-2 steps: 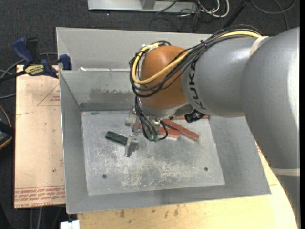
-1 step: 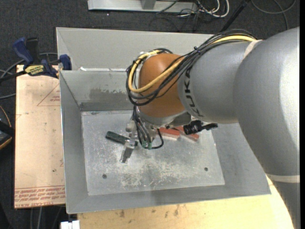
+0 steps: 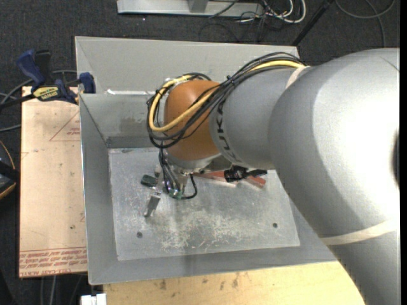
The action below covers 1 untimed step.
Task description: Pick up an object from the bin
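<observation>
My gripper hangs under the orange wrist cover, low over the left middle of the bin floor. Dark wires crowd round it and hide most of it. Just to its left is a small dark green piece. A thin grey metal piece shows below and left of the gripper, close to the floor; whether it lies loose or belongs to the gripper is unclear. To the right, a long red and black thing lies on the floor, partly under the arm.
The thick grey arm covers the right side and far corner of the bin. The floor in front of the gripper is scuffed bare metal, with the sloping left wall close by.
</observation>
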Each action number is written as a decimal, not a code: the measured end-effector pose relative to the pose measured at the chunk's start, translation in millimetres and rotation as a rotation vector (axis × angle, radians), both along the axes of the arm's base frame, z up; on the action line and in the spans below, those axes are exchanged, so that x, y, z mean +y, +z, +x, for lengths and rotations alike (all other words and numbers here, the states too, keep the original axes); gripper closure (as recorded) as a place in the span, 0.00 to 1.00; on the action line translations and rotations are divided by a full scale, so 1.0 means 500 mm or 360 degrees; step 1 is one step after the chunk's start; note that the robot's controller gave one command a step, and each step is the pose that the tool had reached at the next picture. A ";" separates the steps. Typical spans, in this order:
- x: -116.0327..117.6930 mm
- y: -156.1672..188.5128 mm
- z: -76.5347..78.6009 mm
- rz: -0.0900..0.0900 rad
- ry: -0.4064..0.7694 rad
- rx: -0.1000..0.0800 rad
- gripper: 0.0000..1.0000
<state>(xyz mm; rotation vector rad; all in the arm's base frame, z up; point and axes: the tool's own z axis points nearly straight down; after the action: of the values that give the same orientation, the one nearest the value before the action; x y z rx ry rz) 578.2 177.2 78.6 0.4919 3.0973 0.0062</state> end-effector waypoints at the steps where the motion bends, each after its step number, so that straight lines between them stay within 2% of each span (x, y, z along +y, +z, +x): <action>1: 0.007 -0.022 0.032 0.0029 -0.0206 -0.0071 1.00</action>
<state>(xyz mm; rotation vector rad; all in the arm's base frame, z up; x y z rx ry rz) 594.2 180.7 67.7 0.6816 3.0186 0.0439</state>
